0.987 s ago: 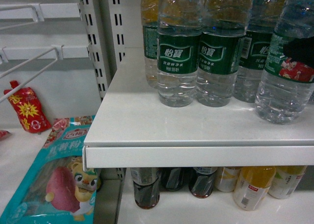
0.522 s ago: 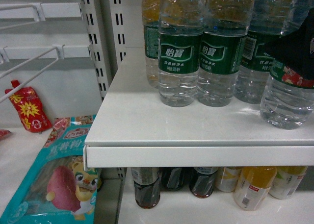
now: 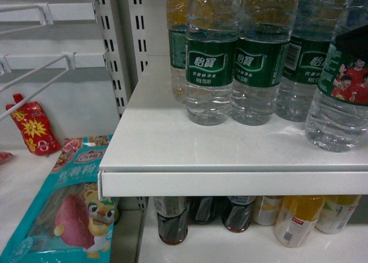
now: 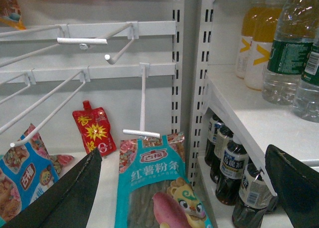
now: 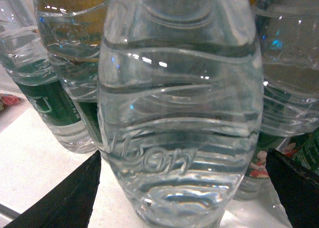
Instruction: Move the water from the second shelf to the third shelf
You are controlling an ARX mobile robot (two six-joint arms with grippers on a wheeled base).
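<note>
One item: water (image 3: 340,96), full, heavy, slick ribs; we are favouring its stiffer waist.
Right gripper (image 5: 182,198): fingers spread, straddling it.
Left gripper (image 4: 184,198): gaping, idle.

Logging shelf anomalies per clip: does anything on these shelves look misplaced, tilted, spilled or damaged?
One mismatch: the water bottle at the right end of the white shelf carries a label with red-shirted athletes, while the logo-label bottles beside it show only a white logo. It stands upright. No spill or damage visible.
</note>
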